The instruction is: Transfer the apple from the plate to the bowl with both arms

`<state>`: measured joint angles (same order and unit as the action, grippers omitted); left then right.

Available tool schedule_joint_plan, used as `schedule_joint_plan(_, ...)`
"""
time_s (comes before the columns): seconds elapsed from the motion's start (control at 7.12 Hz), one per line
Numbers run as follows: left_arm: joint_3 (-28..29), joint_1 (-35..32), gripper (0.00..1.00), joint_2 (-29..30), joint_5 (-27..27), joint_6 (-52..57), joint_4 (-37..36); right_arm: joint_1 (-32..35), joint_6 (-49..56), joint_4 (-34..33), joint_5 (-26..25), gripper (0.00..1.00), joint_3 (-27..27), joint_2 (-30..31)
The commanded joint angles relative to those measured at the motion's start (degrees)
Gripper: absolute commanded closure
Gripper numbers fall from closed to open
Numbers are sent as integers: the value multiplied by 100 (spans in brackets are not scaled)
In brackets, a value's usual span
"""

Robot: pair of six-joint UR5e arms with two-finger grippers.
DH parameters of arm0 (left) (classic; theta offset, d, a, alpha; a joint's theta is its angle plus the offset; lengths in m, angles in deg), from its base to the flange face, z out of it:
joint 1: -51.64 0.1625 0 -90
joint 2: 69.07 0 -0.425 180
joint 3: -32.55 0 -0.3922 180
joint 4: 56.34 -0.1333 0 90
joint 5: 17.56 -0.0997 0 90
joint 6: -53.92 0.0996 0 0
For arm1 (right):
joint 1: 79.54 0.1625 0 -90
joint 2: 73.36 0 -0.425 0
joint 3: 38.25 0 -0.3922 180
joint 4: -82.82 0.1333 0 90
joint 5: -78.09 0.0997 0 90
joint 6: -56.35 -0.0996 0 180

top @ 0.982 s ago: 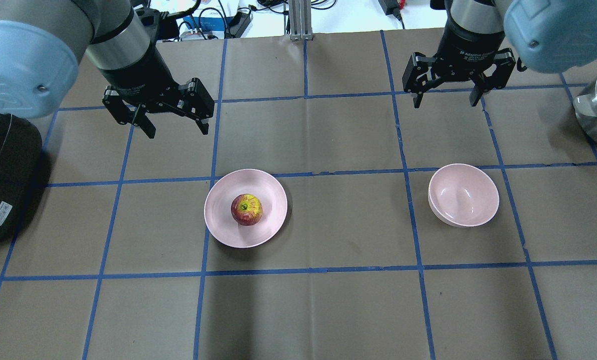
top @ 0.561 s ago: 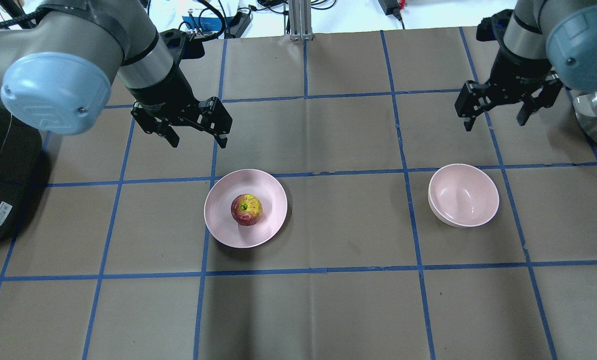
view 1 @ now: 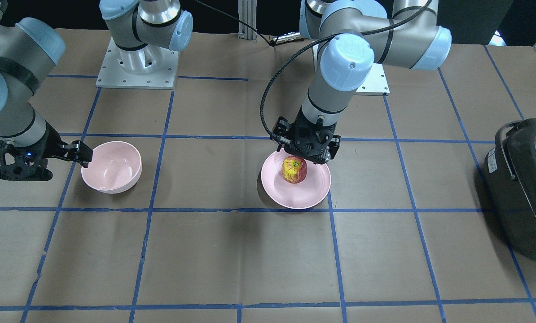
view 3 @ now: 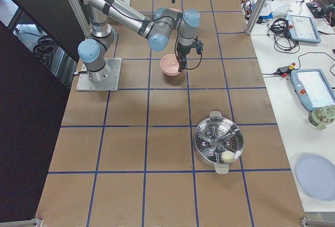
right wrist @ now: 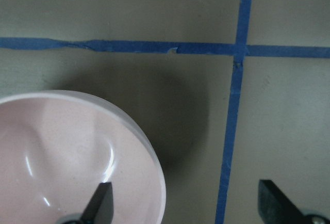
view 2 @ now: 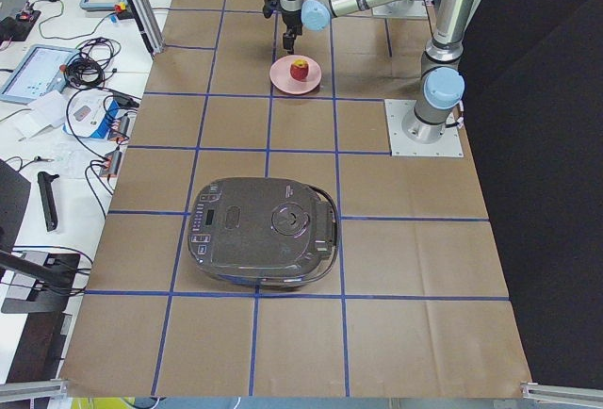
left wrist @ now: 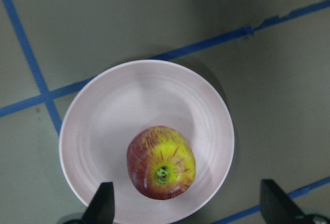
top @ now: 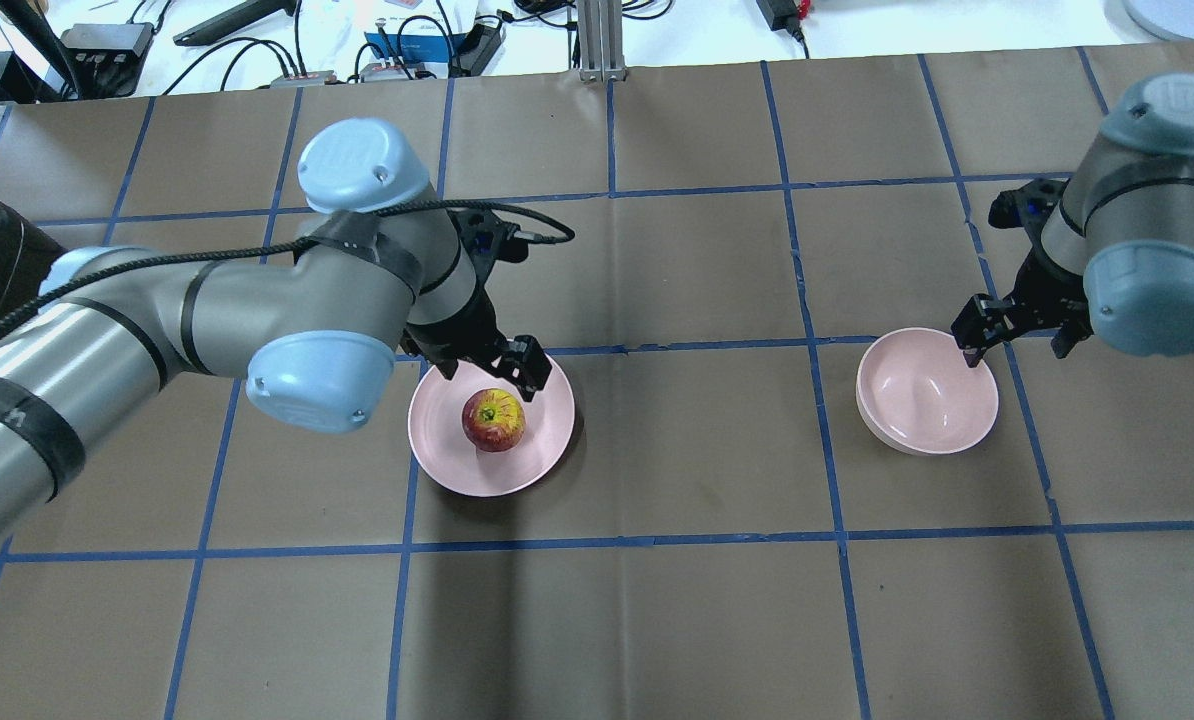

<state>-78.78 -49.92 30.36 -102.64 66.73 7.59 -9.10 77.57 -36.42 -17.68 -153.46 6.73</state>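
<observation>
The red and yellow apple (top: 494, 419) sits stem up on the pale pink plate (top: 437, 450); it also shows in the front view (view 1: 294, 169) and the left wrist view (left wrist: 161, 162). My left gripper (top: 487, 375) is open and hangs over the plate's far side, just above and behind the apple. The pale pink bowl (top: 927, 390) stands empty to the right. My right gripper (top: 1015, 345) is open at the bowl's far right rim. In the right wrist view one finger (right wrist: 100, 203) is over the bowl (right wrist: 62, 146) and the other over the table.
A black rice cooker (view 1: 524, 179) stands at the table's end on my left. A steel steamer pot (view 3: 219, 142) stands at the end on my right. Blue tape lines grid the brown table cover (top: 657, 600).
Both arms have come down and toward the near side. The left gripper moved from the back left to over the plate. The right gripper moved right, then down to the bowl's rim.
</observation>
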Motion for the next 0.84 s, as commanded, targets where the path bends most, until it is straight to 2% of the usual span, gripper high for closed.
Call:
schedule_joint_plan(0.0, -275, -101, 0, 120, -410, 914, -152, -75, 49, -241, 215, 44, -353, -63)
schedule_joint_plan(0.14, -266, -110, 0, 268, -438, 1108, -231, -75, 206, -205, 216, 97, -353, -63)
schedule_joint_plan(0.42, -275, -162, 0, 777, -430, 1896, -932, -145, 286, -196, 234, 100, -344, -63)
schedule_joint_plan(0.7, -275, -206, 0, 876, -474, 2197, -952, -110, 181, -179, 505, 98, -205, 16)
